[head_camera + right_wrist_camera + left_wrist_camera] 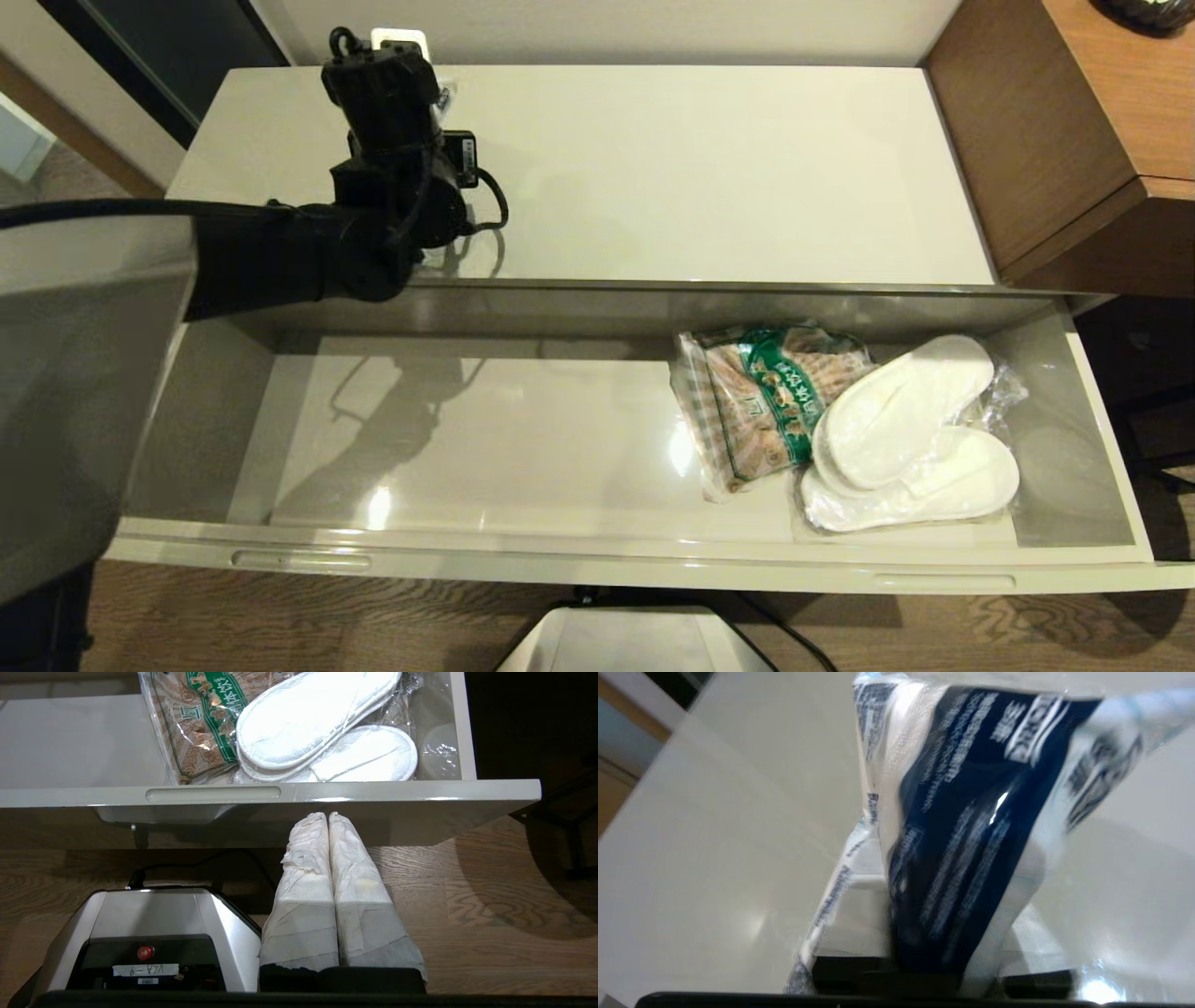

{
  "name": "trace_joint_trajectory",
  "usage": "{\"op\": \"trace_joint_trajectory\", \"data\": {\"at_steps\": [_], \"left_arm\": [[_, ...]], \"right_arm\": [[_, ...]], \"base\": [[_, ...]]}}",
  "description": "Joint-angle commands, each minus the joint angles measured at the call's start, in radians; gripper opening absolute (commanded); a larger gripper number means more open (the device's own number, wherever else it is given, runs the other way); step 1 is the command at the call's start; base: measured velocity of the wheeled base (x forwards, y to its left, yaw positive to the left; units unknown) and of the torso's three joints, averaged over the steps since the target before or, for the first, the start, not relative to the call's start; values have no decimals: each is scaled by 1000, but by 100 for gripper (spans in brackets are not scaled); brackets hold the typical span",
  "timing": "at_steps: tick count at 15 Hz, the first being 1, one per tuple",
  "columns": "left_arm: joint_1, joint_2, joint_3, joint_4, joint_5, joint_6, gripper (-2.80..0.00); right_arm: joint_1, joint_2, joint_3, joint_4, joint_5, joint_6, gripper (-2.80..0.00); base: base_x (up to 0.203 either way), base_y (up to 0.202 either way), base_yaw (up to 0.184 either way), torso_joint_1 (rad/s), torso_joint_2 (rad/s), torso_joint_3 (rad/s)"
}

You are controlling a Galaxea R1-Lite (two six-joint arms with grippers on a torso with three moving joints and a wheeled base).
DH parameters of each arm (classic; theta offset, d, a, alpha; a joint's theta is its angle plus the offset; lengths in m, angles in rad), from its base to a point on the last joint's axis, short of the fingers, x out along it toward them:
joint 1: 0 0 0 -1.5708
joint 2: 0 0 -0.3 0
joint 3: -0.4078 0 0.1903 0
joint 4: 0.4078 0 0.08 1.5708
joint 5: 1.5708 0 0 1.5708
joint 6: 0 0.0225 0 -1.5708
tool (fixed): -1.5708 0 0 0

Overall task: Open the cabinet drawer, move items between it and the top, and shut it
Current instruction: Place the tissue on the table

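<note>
Black and bulky, the left pincer [439,93] is over the far left part of the cabinet top [653,168], and its jaws are narrow and closed on a flat plastic pack [966,826]. In the left wrist view this pack fills most of the picture: it is shiny, white at the edges, with a dark blue panel and white print that is too blurred to read. It hangs above the glossy cream surface. In the head view the arm hides the pack almost fully, so only the wrist view shows what is held.

Below the top, the drawer [597,560] of the cabinet [971,280] is pulled out wide. It is shallow, with pale grey walls and a slim recess near each end of its front rim. In its right part lies a pair of white slippers [910,434] in clear wrap, and just beside them, touching, a brown snack bag [761,401] with a green band. The left part of the drawer holds nothing.

The right pincer [329,819] is seen only in the right wrist view: its two fingers [303,896], wrapped in white tape, are pressed together with nothing between them, low in front of the drawer face, above the wood floor [490,933]. The same view shows the grey robot base [154,933]. A brown wooden desk [1102,121] stands at the right of the cabinet.
</note>
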Motion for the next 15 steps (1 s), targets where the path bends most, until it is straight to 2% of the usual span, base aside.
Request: {"op": "trace_joint_trajectory", "data": {"at_steps": [1,12,13,15], "left_arm": [[-8,39,2,-63,26,17,0],[-29,-32,5,-61,27,12,0],[-29,-61,42,-58,31,10,0],[-28,-203,213,-50,33,8,0]], "right_arm": [[1,-14,2,0,0,0,-280],[1,-15,2,0,0,0,-280],[0,-16,2,0,0,0,-280],[2,-16,2,0,0,0,-280]], "base": [[0,0,0,0,0,0],[0,0,0,0,0,0],[0,0,0,0,0,0],[0,0,0,0,0,0]]}}
